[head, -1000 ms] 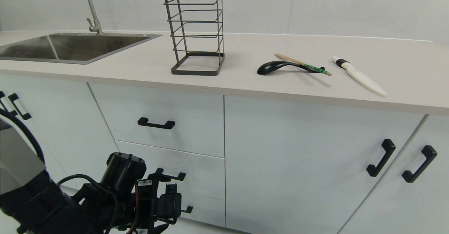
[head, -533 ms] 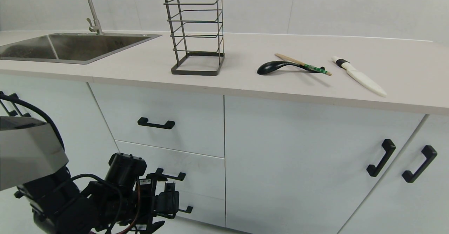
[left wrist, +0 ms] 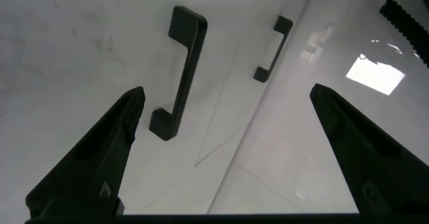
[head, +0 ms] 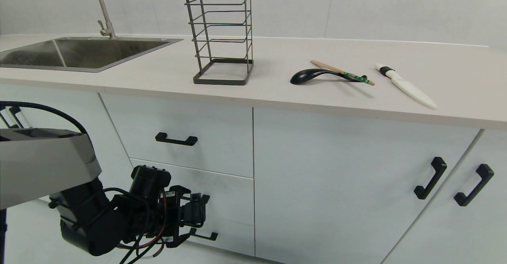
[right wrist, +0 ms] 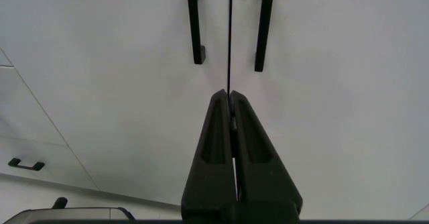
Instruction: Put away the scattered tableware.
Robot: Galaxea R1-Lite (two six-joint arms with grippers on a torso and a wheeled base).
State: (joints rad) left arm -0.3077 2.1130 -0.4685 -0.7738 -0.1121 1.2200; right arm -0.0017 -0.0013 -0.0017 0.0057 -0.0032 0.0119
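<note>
Left gripper (left wrist: 226, 93), wide open and empty, is facing a drawer handle (left wrist: 179, 73); right gripper (right wrist: 231, 98) is resting closed, empty. Misalignment risks the jaws glancing off.

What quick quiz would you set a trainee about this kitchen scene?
1. True or false: the left gripper is open.
2. What lies across the black spoon's handle? A a fork; B chopsticks; C a plate.
3. Name the thing standing on the counter between the sink and the spoon.
Key: 1 true; 2 B; 3 wire rack.
</note>
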